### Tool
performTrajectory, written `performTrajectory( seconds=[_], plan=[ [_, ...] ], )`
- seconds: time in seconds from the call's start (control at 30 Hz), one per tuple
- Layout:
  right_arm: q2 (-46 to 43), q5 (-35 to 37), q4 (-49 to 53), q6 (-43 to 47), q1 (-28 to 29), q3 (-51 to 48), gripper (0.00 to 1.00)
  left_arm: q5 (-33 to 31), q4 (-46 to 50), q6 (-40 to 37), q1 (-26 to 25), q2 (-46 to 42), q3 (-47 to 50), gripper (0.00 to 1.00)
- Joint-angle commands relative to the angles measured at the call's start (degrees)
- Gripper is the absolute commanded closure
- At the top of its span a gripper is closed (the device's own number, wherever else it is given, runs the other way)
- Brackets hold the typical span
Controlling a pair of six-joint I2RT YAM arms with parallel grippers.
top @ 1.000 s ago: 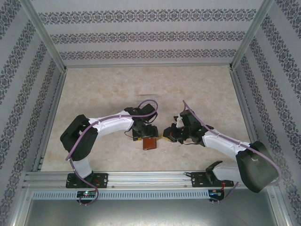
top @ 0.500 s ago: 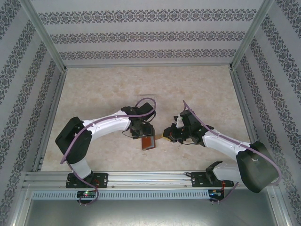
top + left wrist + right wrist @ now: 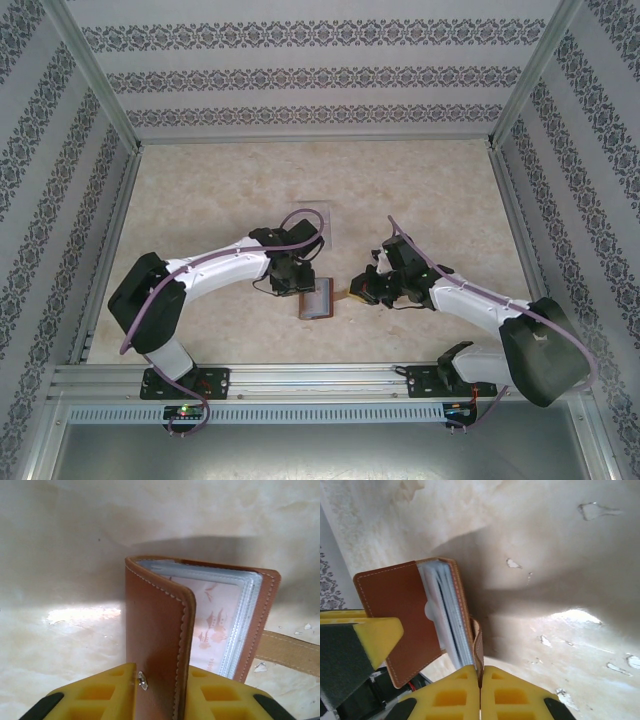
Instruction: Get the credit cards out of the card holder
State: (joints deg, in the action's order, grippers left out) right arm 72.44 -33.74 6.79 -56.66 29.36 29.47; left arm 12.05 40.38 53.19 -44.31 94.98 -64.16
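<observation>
Two claws share the wallet (image 3: pixel 317 300), which sits half open on the table (image 3: pixel 250 180) between them. The left claw (image 3: pixel 161 675) is closing on its front cover, and the right claw (image 3: pixel 480 672) is clenched on the strap (image 3: pixel 478 640). The cards (image 3: pixel 215 630) sit in clear sleeves just right of the left claw (neither claw looks free to pull them).

In the left wrist view, the bottom edge is cutting off the front cover of the card holder (image 3: pixel 157 630) and the left gripper (image 3: pixel 160 680) closing on it. Clear sleeves (image 3: pixel 245 620) are veiling the credit cards (image 3: pixel 212 625), so their number is escaping the eye. The closing tab (image 3: pixel 290 652) is running off the right edge. In the right wrist view, that tab is vanishing between the closed jaws of the right gripper (image 3: pixel 480 677). From above, the arms (image 3: pixel 235 265) are covering part of the card holder, and its pockets are showing too small to tell.
</observation>
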Motion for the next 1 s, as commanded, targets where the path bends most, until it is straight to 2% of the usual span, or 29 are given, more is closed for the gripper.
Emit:
performTrajectory(
  seconds=[0.0,0.3,0.67,0.83,0.97],
  plan=[
    [1.06,1.98,2.78,2.42,-0.54,1.94,0.92,1.99,-0.54,-0.55,1.74,-1.58,2.47,0.76],
    [4.63,4.04,4.91,5.07,-0.58,4.54,0.92,6.92,-7.25,-1.55,5.66,-5.58,6.85,0.92],
    [13.62,10.31,13.09,12.34,-0.60,15.52,0.90,11.69,-16.38,-2.81,10.97,-7.17,12.16,0.95],
    [16.13,14.40,18.49,14.09,0.21,19.03,0.86,13.80,-18.41,-5.86,12.38,-5.78,12.88,0.95],
    [15.00,19.92,24.76,15.11,1.08,21.52,0.74,16.22,-17.66,-9.13,12.85,-4.34,12.05,0.94]
  ],
)
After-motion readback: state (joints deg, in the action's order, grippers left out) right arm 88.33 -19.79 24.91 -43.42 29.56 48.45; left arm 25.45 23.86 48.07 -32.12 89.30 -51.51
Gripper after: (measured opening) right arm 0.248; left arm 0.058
